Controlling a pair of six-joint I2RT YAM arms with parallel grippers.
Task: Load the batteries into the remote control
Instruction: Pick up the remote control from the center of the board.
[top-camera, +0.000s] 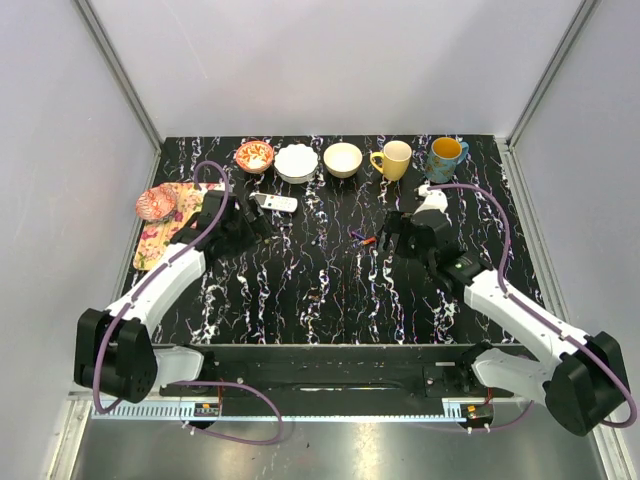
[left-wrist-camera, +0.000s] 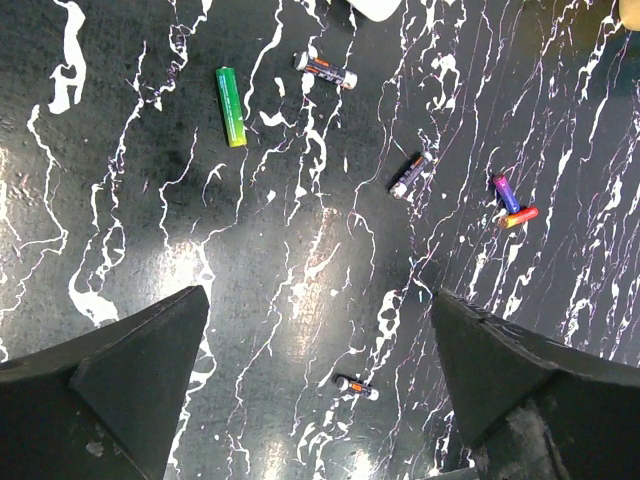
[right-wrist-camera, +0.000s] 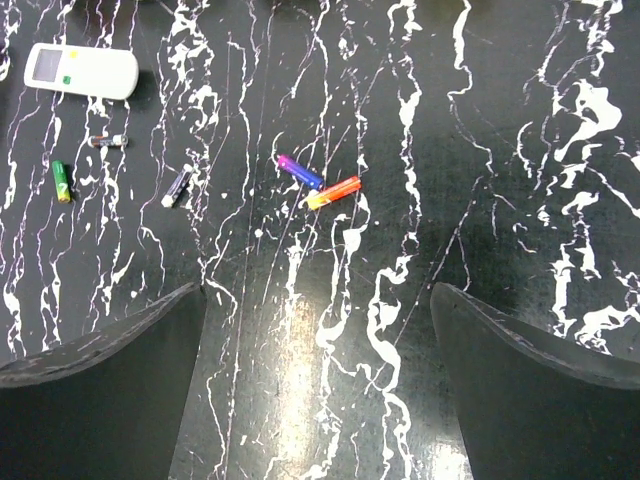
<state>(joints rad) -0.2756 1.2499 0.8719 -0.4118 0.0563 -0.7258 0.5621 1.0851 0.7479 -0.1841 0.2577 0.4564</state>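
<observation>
The white remote control (top-camera: 273, 203) lies on the black marbled table just right of my left gripper (top-camera: 250, 222); it also shows in the right wrist view (right-wrist-camera: 80, 70). A purple battery (right-wrist-camera: 300, 171) and a red-orange battery (right-wrist-camera: 334, 192) lie together mid-table, just ahead of my right gripper (right-wrist-camera: 318, 290), which is open and empty. A green battery (right-wrist-camera: 61, 181) and two dark ones (right-wrist-camera: 178, 186) lie nearer the remote. My left gripper (left-wrist-camera: 320, 300) is open and empty above the table, with a small dark battery (left-wrist-camera: 357, 387) between its fingers' lines.
Along the far edge stand a patterned bowl (top-camera: 254, 155), two pale bowls (top-camera: 296, 163), a yellow mug (top-camera: 392, 160) and a blue mug (top-camera: 444, 155). A floral cloth (top-camera: 165, 225) with a pink dish lies at the far left.
</observation>
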